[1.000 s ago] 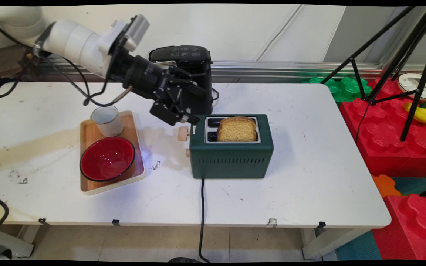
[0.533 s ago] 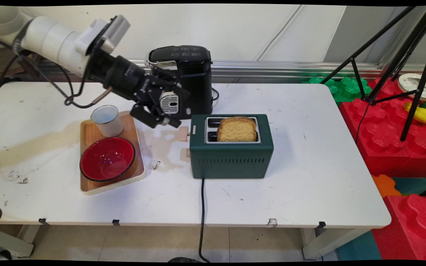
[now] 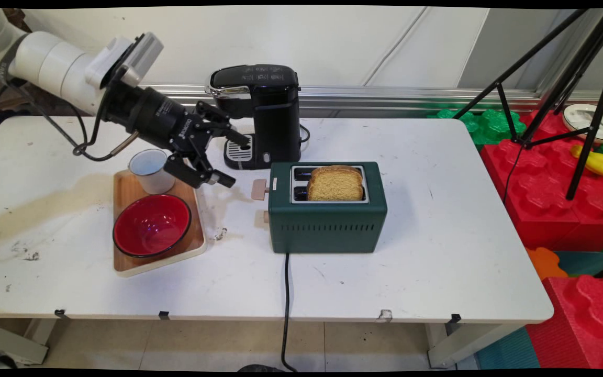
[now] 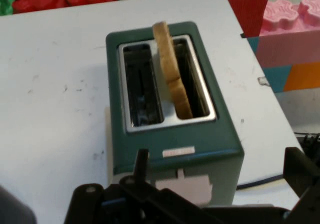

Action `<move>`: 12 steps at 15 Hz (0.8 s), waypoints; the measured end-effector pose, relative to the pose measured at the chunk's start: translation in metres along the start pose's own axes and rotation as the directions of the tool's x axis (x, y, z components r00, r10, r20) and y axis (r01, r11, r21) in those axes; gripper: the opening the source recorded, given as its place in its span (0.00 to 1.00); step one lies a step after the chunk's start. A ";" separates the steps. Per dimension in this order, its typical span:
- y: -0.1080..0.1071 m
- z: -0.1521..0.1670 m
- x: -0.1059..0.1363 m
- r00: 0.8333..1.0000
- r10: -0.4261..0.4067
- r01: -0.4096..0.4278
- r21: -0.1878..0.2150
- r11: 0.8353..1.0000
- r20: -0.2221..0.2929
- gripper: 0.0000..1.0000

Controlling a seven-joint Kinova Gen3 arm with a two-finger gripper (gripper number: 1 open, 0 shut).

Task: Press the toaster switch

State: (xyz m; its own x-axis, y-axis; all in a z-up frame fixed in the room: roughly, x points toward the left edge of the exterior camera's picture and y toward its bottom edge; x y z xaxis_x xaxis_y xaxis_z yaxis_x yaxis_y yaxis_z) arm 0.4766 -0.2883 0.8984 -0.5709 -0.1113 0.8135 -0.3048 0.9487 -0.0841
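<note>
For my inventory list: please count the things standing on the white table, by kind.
Appliances: 2, green toaster, black coffee machine
Dishes: 2, red bowl, white mug
Trays: 1, wooden tray
Bread slices: 1
Total: 6

A white table (image 3: 437, 251) with rounded corners carries everything here, its top scuffed and marked with a brownish stain toward the left. A dark green toaster (image 3: 327, 222) stands near the middle, its black cord (image 3: 286, 309) running off the near edge. Behind it, toward the wall, stands a black coffee machine (image 3: 270, 112). To the left of the toaster lies a wooden tray (image 3: 123, 264), apart from it, with bare tabletop between them. In the hand view the toaster (image 4: 170, 149) sits on the pale table (image 4: 55, 109) surface near its far right corner.
</note>
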 end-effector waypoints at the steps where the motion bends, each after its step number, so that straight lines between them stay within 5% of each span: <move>1: 0.000 0.000 -0.003 1.000 -0.002 0.002 0.004 1.000 0.002 1.00; 10: 0.001 0.000 -0.027 1.000 -0.024 0.024 0.047 0.999 0.001 1.00; 11: 0.000 0.001 -0.028 1.000 -0.024 0.024 0.051 0.998 -0.001 0.00; 12: -0.001 0.001 -0.029 1.000 -0.024 0.024 0.054 0.998 -0.003 0.00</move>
State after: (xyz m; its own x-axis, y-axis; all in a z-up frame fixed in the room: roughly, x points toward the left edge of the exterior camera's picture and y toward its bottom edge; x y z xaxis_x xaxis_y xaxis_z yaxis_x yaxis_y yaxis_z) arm 0.4920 -0.2860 0.8743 -0.5609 -0.1331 0.8171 -0.3592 0.9284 -0.0954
